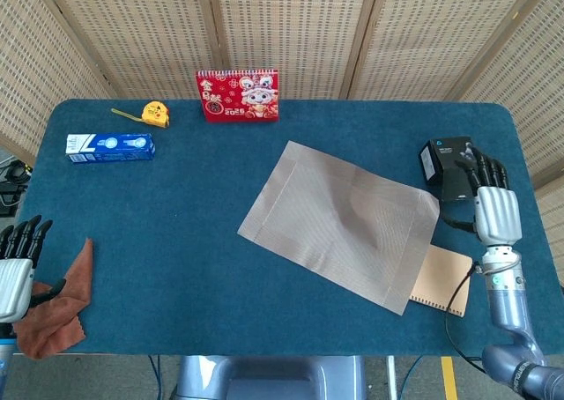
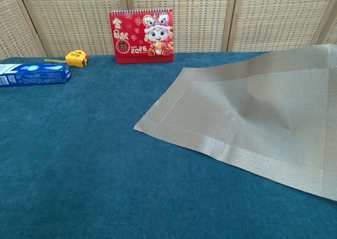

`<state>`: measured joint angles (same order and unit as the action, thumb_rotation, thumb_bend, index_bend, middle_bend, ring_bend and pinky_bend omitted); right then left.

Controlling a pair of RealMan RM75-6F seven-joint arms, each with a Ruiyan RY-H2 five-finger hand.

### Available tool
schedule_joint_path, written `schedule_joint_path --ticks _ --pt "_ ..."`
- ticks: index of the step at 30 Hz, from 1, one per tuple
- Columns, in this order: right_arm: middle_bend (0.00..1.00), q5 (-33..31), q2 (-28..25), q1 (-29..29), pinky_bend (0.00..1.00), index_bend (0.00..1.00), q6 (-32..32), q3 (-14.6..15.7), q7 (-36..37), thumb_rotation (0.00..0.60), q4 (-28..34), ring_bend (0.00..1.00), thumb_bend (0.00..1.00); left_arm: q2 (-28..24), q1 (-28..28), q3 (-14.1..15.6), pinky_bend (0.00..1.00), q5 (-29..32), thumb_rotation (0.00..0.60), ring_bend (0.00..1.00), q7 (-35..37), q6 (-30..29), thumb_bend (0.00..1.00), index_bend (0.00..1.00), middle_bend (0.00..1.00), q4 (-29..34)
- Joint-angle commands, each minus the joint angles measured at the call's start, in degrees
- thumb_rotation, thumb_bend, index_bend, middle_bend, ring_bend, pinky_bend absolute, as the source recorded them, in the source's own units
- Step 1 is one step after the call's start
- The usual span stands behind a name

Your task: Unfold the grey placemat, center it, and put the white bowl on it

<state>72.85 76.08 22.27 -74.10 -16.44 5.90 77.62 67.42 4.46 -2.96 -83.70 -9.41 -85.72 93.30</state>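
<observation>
- My left hand (image 1: 16,268) hangs at the near left edge of the surface (image 1: 159,224), fingers straight and apart, holding nothing; a rust cloth (image 1: 55,303) lies just beside it.
- My right hand (image 1: 493,208) is at the near right, fingers spread and empty, clear of the mat's right corner and just beside a black box (image 1: 449,166).
- A tan notebook (image 1: 442,281) lies near the front right, partly under the mat's near corner.
- The mat (image 1: 339,222) lies opened out, right of centre and turned at an angle to the surface edges. A soft ridge runs through its middle, so it is not quite flat, and in the chest view its far right side is still well up in the air.
- I judge the unfolding done; centring is the step in hand. The mat needs sliding left and squaring up, and it should come off the notebook.
- That next move calls for flat pressure or a pinch at an edge, with a slow drag so the weave does not bunch again.
- I see no white bowl in either view, so I cannot tell where it is; placing it has to wait.
- Further back on the left are a blue box (image 1: 110,146) and a yellow tape measure (image 1: 155,113).
- A red calendar (image 1: 237,95) stands at the far edge, well apart from the mat.
</observation>
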Motion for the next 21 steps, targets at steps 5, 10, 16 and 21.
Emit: schedule_joint_path --ticks 5,10,16,21 --pt "0.0 3.9 -0.8 -5.4 0.0 0.15 -6.0 3.0 8.5 0.6 -1.1 0.0 0.24 0.2 0.0 0.1 0.0 -0.3 0.6 0.0 0.0 -0.1 0.18 0.0 0.0 -0.3" --pt "0.0 7.0 -2.0 -9.5 0.0 0.14 -10.7 5.8 11.4 0.6 -1.7 0.0 0.22 0.6 0.1 0.2 0.0 -0.9 0.6 0.0 -0.1 -0.4 0.18 0.0 0.0 -0.6" --pt "0.0 10.8 -3.2 -13.6 0.0 0.14 -17.4 8.0 12.0 0.6 -2.0 0.0 0.21 1.3 0.6 0.2 0.0 -1.2 0.6 0.0 -1.1 0.2 0.18 0.0 0.0 -0.6" --pt "0.0 11.9 -3.7 -14.3 0.0 0.14 -18.1 8.4 13.4 0.6 -1.7 0.0 0.21 1.2 1.6 -0.2 0.0 -1.5 0.6 0.0 -1.8 1.1 0.18 0.01 0.0 0.0"
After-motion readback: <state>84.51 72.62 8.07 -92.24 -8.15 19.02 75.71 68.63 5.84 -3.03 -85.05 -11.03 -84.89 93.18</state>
